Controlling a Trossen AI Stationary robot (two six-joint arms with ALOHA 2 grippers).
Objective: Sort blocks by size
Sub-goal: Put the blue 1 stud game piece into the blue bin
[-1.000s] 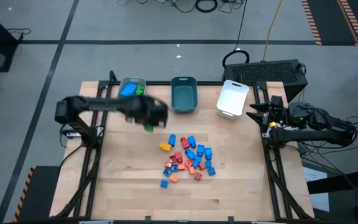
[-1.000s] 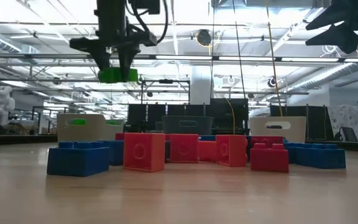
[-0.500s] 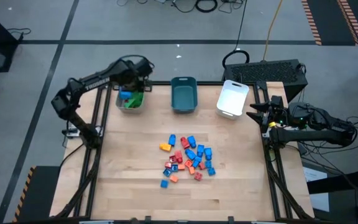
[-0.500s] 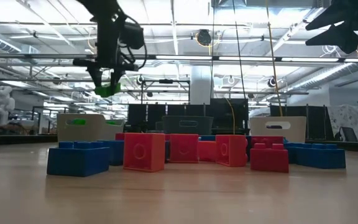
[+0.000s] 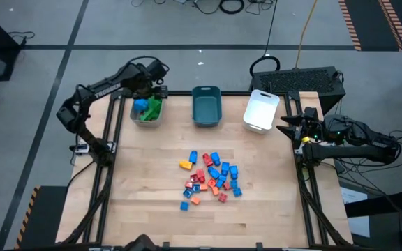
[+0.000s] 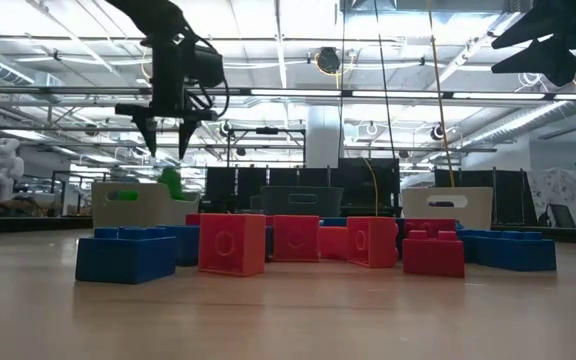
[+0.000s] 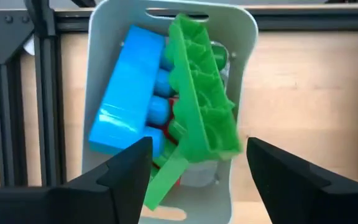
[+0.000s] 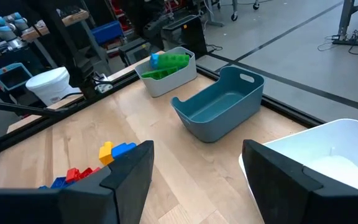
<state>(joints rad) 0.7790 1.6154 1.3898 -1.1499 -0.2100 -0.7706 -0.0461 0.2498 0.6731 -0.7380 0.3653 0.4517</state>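
Observation:
My left gripper [image 7: 199, 149] hangs open above the grey tray [image 5: 147, 115] at the table's far left and touches nothing. Below its fingers a long green block [image 7: 201, 99] lies slanted beside a long blue block [image 7: 129, 93] inside that tray; in the low view it [image 6: 171, 182] shows just over the tray's rim. Several small blue, red and orange blocks [image 5: 211, 178] lie heaped on the table's middle. My right gripper [image 8: 197, 149] waits open over the table's right edge, with nothing between its fingers.
A teal tray [image 5: 206, 106] and a white tray [image 5: 261, 110] stand to the right of the grey one along the far edge. Bare wood [image 5: 145, 195] lies between the trays and the heap, and near the front edge.
My left gripper has carried the green block from left of the heap toward the table's far left and stopped over the grey tray, rolling as it went. It has then opened and let go. The green block has dropped into the tray.

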